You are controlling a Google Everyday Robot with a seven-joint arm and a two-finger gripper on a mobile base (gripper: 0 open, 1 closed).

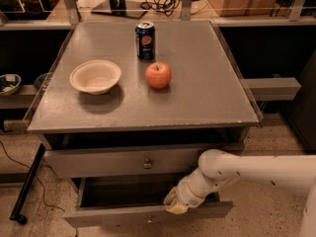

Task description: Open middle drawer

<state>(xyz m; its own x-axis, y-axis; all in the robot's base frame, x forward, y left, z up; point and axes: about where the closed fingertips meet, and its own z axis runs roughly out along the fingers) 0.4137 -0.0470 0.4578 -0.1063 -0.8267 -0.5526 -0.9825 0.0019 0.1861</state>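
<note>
The middle drawer [113,215] is the lower of the two grey drawers in view. It stands pulled out, its dark inside showing, with a small round knob [148,220] at the centre of its flat front. My gripper [175,204] is at the top edge of that drawer front, just right of centre, at the end of my white arm [247,172], which comes in from the right. The drawer above it [98,162] is partly open, with its own knob [147,163].
On the grey cabinet top [207,98] stand a white bowl [95,76], a red apple [158,75] and a blue soda can [145,40]. A grey shelf [271,88] juts out at the right. A black stand leg [27,186] and a cable lie on the floor at the left.
</note>
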